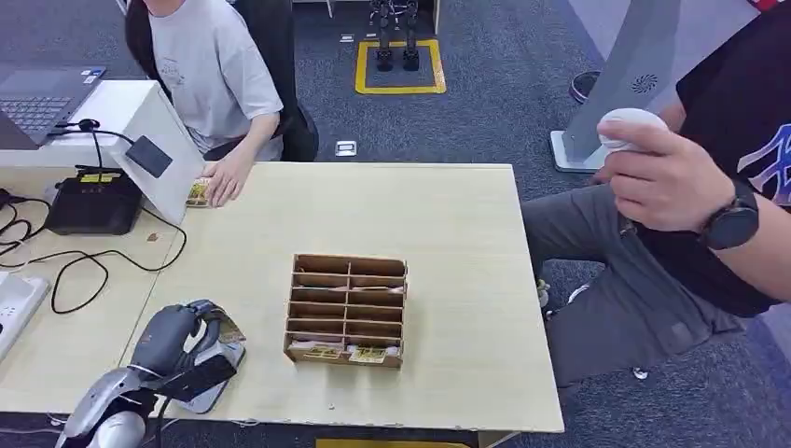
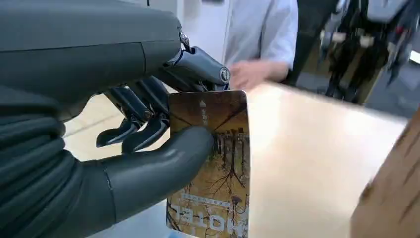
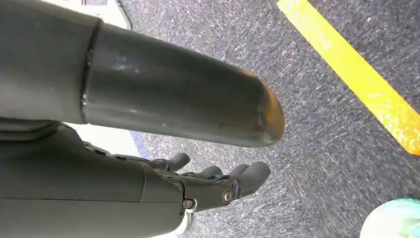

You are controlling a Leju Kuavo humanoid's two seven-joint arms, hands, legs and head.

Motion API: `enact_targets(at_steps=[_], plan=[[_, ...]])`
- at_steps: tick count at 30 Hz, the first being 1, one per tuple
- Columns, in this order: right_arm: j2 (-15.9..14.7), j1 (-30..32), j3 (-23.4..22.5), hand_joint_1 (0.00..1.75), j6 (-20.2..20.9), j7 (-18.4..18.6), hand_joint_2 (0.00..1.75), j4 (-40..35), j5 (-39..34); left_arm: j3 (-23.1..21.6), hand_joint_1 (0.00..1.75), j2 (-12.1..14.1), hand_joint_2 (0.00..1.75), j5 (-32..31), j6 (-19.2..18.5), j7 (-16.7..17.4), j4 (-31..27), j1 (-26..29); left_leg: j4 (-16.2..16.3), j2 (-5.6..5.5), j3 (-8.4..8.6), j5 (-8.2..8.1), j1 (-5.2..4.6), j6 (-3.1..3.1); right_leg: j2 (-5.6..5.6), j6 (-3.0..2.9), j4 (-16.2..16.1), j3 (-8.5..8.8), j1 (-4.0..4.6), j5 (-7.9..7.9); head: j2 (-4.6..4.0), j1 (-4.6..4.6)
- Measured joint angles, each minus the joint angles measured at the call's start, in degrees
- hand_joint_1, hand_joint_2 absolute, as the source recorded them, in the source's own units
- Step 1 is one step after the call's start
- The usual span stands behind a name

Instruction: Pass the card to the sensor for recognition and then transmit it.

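The left hand (image 2: 148, 148) pinches the card (image 2: 210, 163) between thumb and fingers, just above the sensor (image 1: 213, 373) at the table's (image 1: 448, 224) near corner, so the recognition step looks underway. The right hand (image 3: 208, 186) hangs empty, fingers loose. Next, the card likely must go to the seated person's hand (image 1: 227, 179).
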Motion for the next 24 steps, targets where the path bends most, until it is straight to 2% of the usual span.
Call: enact_targets(at_steps=[1, 6, 10, 13, 17, 24], plan=[[0.0, 0.0, 0.0, 0.00, 0.0, 0.0, 0.00, 0.0, 0.3, 1.1, 1.75, -0.5, 1.75, 0.6, 1.1, -0.4, -0.7, -1.5, 0.0, -0.03, -0.03, 0.02, 0.01, 0.02, -0.04, 0.00, 0.0, 0.00, 0.00, 0.00, 0.00, 0.02], [0.0, 0.0, 0.0, 0.00, 0.0, -0.1, 0.00, 0.0, 0.7, 5.2, 1.75, -1.6, 1.75, 1.6, 1.6, -0.8, -2.4, -7.3, 0.0, 0.00, 0.03, 0.06, 0.01, -0.04, 0.03, -0.01, 0.0, 0.00, 0.00, 0.01, 0.00, -0.02], [0.0, -0.2, 0.0, 0.00, 0.5, -0.1, 0.00, 0.0, 1.8, 8.0, 1.75, -2.0, 1.75, -1.7, 6.5, -0.8, -2.2, -13.0, 0.0, -0.06, -0.08, 0.08, 0.08, -0.08, -0.03, -0.01, 0.0, -0.04, 0.03, 0.01, 0.00, 0.02], [0.3, -0.7, 0.0, 0.00, 1.2, -0.1, 0.00, 0.0, 2.7, 9.3, 1.75, -1.2, 1.75, -8.2, 10.7, 0.3, 0.2, -18.5, 0.0, -0.06, -0.06, 0.11, 0.06, -0.12, -0.03, -0.06, 0.1, -0.03, 0.03, 0.04, -0.02, -0.02], [0.6, -1.1, 0.0, 0.00, 1.5, 0.0, 0.00, -0.3, 3.4, 9.4, 1.75, -0.4, 1.75, -17.6, 15.3, 2.6, 7.0, -23.1, 0.0, -0.02, -0.03, 0.12, 0.06, -0.14, 0.02, -0.07, 0.1, -0.04, 0.02, 0.05, -0.02, 0.00], [1.0, -1.2, 0.0, 0.00, 1.5, -0.6, 0.00, -0.5, 3.7, 9.4, 1.75, -0.2, 1.75, -20.3, 17.7, 3.8, 12.9, -25.1, 0.0, 0.00, -0.05, 0.12, 0.06, -0.14, 0.05, -0.07, 0.1, -0.08, 0.02, 0.04, 0.00, 0.00]])
